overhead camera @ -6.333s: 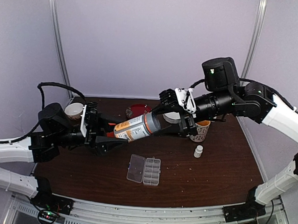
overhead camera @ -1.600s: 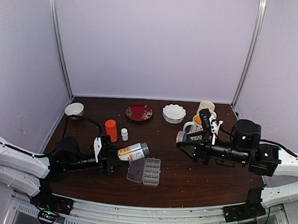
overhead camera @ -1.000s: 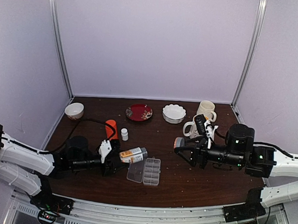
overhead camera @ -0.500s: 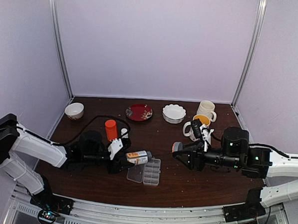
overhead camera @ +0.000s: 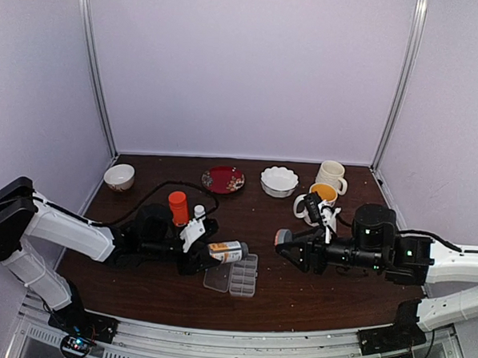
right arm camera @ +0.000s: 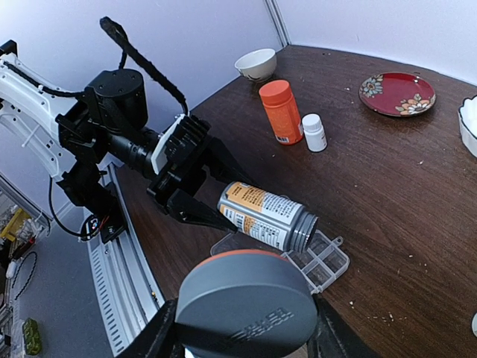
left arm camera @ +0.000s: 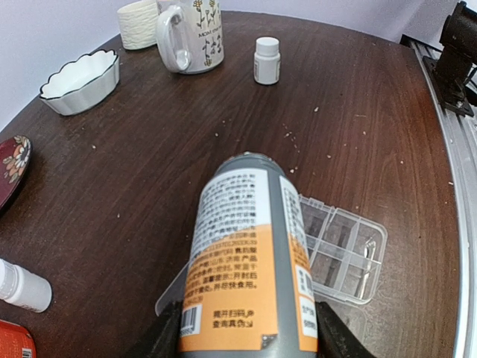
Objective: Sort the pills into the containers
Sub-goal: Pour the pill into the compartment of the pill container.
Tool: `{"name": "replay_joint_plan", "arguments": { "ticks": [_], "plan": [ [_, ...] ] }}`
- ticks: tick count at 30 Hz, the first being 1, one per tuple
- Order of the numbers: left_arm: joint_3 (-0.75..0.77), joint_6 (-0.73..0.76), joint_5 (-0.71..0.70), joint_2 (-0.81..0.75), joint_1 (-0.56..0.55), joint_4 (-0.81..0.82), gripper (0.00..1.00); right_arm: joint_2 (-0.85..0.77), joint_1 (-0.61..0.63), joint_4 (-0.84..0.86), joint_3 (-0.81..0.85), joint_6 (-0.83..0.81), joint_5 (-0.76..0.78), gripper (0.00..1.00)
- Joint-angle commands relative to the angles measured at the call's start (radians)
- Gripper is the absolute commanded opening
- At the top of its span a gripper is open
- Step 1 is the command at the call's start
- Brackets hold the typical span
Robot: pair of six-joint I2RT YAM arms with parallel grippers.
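Observation:
A grey bottle (overhead camera: 226, 250) with an orange and white label lies nearly level in my left gripper (overhead camera: 199, 254), which is shut on its base. Its open mouth hangs just above the clear pill box (overhead camera: 236, 275), whose lid lies flat open. In the left wrist view the bottle (left arm camera: 250, 261) fills the middle, and the box's containers (left arm camera: 339, 250) beyond it look empty. The pills are out of view. My right gripper (right arm camera: 242, 328) is shut on the bottle's grey cap (right arm camera: 246, 306), held above the table to the right of the box (right arm camera: 320, 261).
An orange bottle (overhead camera: 177, 206) and a small white bottle (overhead camera: 199, 213) stand behind the left gripper. At the back are a small bowl (overhead camera: 119, 176), a red plate (overhead camera: 223, 179), a white scalloped bowl (overhead camera: 279, 181) and mugs (overhead camera: 322, 195). Pale specks (left arm camera: 292, 138) dot the table.
My left arm has carried the bottle rightward, bringing its mouth over the pill box. My right gripper with the cap has drifted slightly left.

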Motion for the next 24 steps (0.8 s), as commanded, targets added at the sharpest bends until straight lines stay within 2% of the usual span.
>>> {"name": "replay_joint_plan", "arguments": {
  "ticks": [1,9,14,24],
  "plan": [
    [0.053,0.007,0.02,0.007,0.009,-0.019,0.0,0.019,-0.005,0.007,-0.004,0.016,0.002,0.0],
    [0.075,-0.005,0.052,-0.009,0.008,-0.049,0.0,0.032,-0.005,-0.003,0.001,0.022,-0.003,0.0],
    [0.121,0.005,0.029,0.03,0.008,-0.135,0.0,0.044,-0.006,-0.02,0.016,0.017,-0.008,0.0],
    [0.161,0.01,0.008,0.011,0.007,-0.213,0.0,0.066,-0.005,-0.008,0.021,0.028,-0.015,0.0]
  ]
}}
